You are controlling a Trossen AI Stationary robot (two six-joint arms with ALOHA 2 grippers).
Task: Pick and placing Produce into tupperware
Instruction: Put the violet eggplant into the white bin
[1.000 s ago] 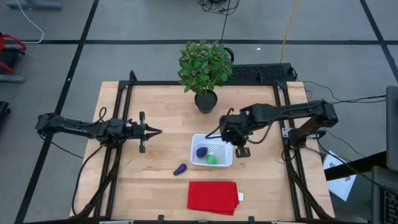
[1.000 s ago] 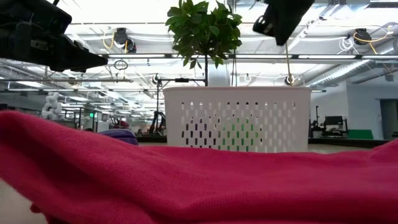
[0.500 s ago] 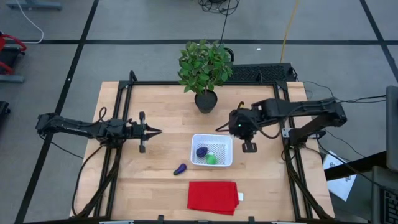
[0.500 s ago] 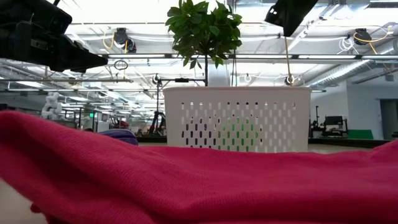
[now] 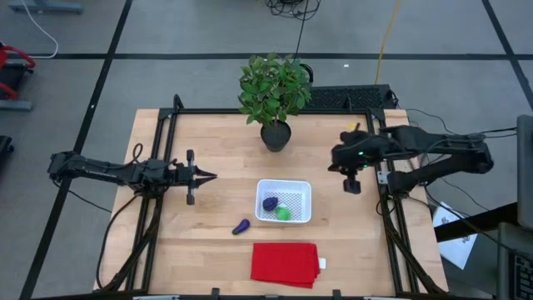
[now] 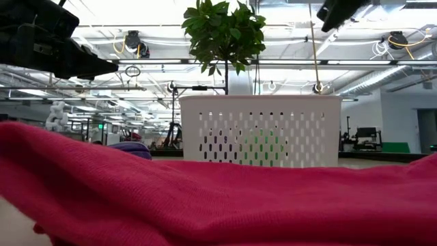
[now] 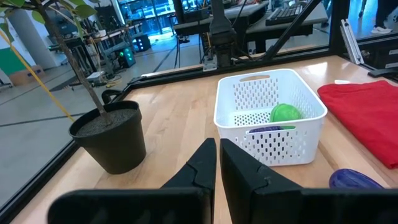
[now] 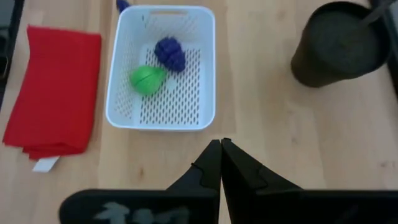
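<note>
Right gripper [image 8: 220,151], fingers pressed together and empty, hangs above the table beside the tupperware [image 5: 284,201] holding the round purple and green produce, while the elongated piece [image 5: 241,226] lies nearer the closed, empty left gripper [image 5: 206,176], likely the next pick.

Left arm [image 5: 117,172]: showing as a slim black chain of segments, tapering toward the tip (a short black crossbar sitting near the wrist).
Right arm [image 5: 416,150]: appearing bulkier, black, with rounded joint housings.
Cables: thin dark wires running along both arms.
Left gripper [image 7: 217,163]: presenting two matte black wedge-shaped fingers with bevelled edges.
Right gripper [image 8: 220,160]: showing the same black angular fingers, narrowing to points.
</note>
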